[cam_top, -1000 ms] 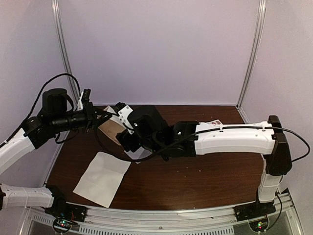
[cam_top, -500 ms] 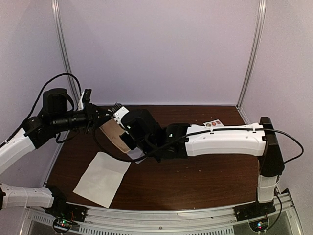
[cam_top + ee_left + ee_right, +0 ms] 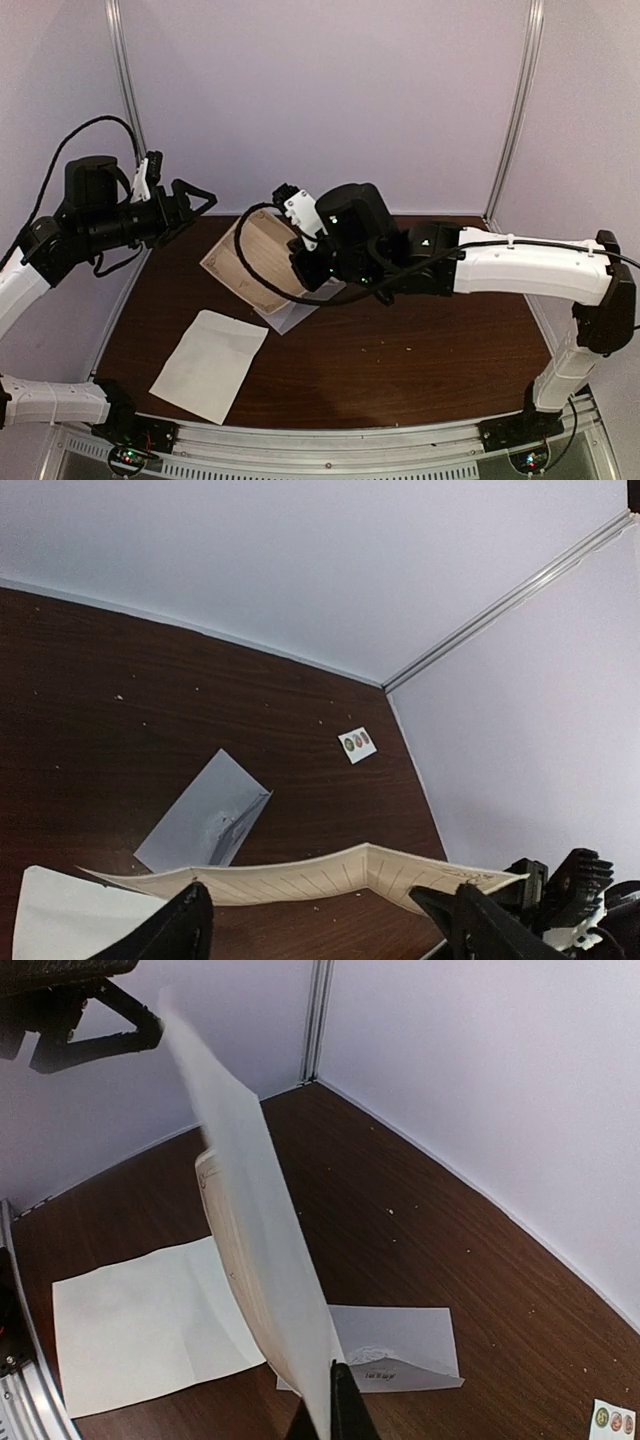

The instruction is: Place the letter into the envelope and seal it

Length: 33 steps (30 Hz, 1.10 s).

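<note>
The envelope (image 3: pixel 400 1338) lies flat on the table (image 3: pixel 430 350), near its middle, just beside a white sheet (image 3: pixel 208 362) that is nearer the left arm. Above it the letter (image 3: pixel 262 262), a cream sheet with a ruled border, hangs tilted in the air, one edge pinched in the closed right pincer (image 3: pixel 335 1405). The left pincer (image 3: pixel 196 203) is raised off to the left, spread wide and holding nothing. A sticker card (image 3: pixel 357 744) lies well apart, toward the far right corner.
</note>
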Available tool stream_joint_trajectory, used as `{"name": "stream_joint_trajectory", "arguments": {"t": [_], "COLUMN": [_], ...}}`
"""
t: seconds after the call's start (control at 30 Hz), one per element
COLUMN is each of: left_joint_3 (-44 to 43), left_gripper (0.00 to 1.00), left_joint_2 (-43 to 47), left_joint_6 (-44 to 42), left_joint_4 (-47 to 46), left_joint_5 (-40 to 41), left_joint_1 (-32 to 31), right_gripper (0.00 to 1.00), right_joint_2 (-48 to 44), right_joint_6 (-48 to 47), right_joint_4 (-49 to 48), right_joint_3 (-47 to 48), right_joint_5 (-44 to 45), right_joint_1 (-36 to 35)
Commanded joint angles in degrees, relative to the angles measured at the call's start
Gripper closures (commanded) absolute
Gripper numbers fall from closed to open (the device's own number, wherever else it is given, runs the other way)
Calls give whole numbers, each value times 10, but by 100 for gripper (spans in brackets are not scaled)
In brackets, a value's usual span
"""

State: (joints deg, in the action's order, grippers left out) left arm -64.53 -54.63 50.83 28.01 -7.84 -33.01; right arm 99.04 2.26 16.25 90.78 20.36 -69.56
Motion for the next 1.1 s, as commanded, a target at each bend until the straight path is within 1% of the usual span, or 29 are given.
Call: {"name": "stream_joint_trajectory", "arguments": {"t": [0.0, 0.1, 0.23, 0.33, 0.43, 0.5, 0.6, 0.7, 0.77, 0.87, 0.93, 1.07], "left_joint_3": [-29, -38, -36, -40, -49, -59, -63, -60, -64, -65, -55, -34], "left_gripper": [16, 16, 15, 15, 14, 14, 14, 13, 13, 13, 17, 28], "left_joint_2": [-15, -38, -59, -78, -106, -128, -144, -151, -157, -159, -154, -148], "left_joint_6": [-127, -218, -316, -359, -379, -390, -409, -412, -416, -418, -418, -418], "left_joint_4": [21, 26, 17, 10, 3, 4, 0, -18, -20, -23, -32, -34], "left_joint_5": [45, 26, -59, -143, -224, -276, -332, -363, -367, -391, -431, -459], "left_joint_1": [-2, -2, -2, -2, -2, -2, -2, -2, -2, -2, -2, -3], "right_gripper": [100, 100, 100, 100, 100, 100, 100, 100, 100, 100, 100, 100], "right_joint_2": [-61, -97, -133, -163, -185, -194, -201, -195, -187, -181, -183, -183], "right_joint_6": [54, 71, 69, 59, 59, 59, 59, 50, 41, 30, 29, 27], "right_joint_4": [20, 13, 47, 79, 98, 108, 118, 144, 168, 194, 196, 203], "right_joint_3": [-64, -104, -128, -143, -153, -154, -151, -133, -117, -96, -90, -82], "right_joint_5": [-189, -296, -395, -461, -521, -538, -561, -577, -585, -581, -585, -595], "right_joint_1": [53, 92, 122, 143, 156, 156, 157, 158, 158, 159, 161, 165]}}
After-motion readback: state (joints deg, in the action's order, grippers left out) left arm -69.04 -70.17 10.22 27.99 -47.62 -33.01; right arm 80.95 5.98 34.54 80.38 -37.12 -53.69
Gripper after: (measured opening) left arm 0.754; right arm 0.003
